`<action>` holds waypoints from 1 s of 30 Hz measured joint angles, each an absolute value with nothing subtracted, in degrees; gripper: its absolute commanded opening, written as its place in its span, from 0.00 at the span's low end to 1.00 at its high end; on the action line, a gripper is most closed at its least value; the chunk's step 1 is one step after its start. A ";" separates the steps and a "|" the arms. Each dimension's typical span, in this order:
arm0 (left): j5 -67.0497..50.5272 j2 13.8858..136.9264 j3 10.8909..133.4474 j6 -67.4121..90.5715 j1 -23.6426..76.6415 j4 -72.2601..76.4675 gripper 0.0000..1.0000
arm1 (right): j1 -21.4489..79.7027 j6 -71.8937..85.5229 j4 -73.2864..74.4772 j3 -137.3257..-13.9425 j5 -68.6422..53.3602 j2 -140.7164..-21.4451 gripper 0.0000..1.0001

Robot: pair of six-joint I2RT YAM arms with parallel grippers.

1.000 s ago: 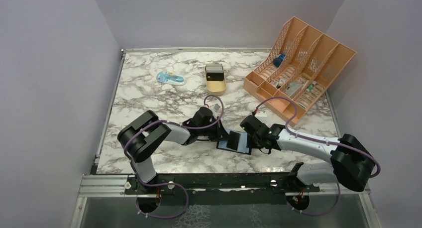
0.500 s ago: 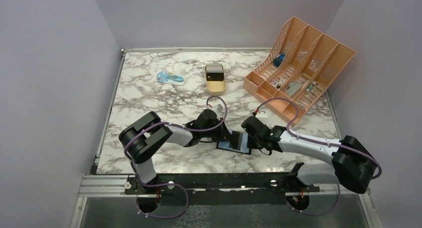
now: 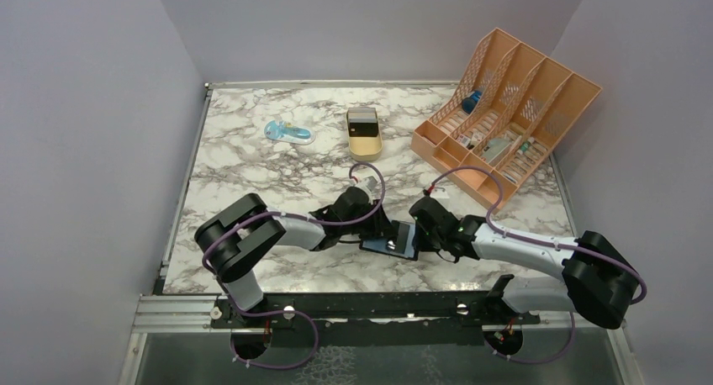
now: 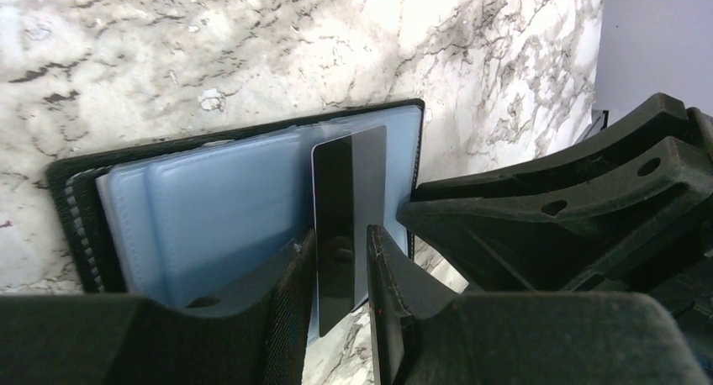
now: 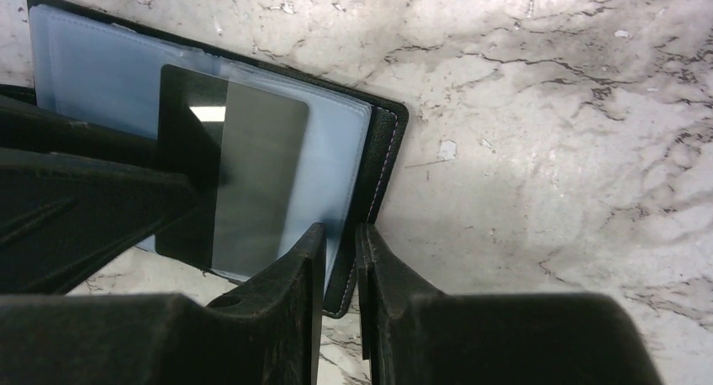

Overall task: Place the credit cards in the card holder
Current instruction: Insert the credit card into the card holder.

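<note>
The left end effector (image 4: 340,234) has its two fingers spread a little, a narrow gap between them, and they hang just over a dark credit card (image 4: 336,183) rather than clamping it; one finger covers part of the card's long side, while its near end shows in the gap. That card lies flat on the blue-grey inner face of the card holder (image 4: 210,200), toward the holder's edge nearest the other arm, with its far end up against the plastic sleeve; whether that end has entered a slot I cannot tell. The right end effector (image 5: 340,229) meets the holder from the opposite side, its fingers drawn close together and pinching the black cover edge and the blue sleeve beside it near one corner. The two end effectors face each other across the open holder, nearly touching. The holder sits on the marble-patterned counter (image 3: 252,166) near its front edge, between the two forearms. Well behind it, toward the back of the counter, stand an open beige tray with grey-and-black cards, a pale blue clear item (image 3: 287,133) to its left, and a peach slotted organizer (image 3: 504,116) at the right rear corner.
</note>
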State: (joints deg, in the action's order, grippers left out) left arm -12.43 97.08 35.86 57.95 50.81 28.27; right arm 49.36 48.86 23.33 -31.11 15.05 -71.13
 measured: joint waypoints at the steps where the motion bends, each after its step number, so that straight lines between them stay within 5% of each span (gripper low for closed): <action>1: -12.23 96.86 35.86 57.98 51.09 28.12 0.28 | 49.36 48.60 22.81 -30.98 14.94 -71.13 0.19; 15: -7.88 96.40 35.46 58.89 54.06 27.29 0.26 | 49.36 44.23 18.70 -30.28 13.17 -71.35 0.18; 30: -1.67 92.42 33.36 64.20 59.40 25.39 0.41 | 49.36 44.38 19.25 -29.45 12.53 -69.10 0.21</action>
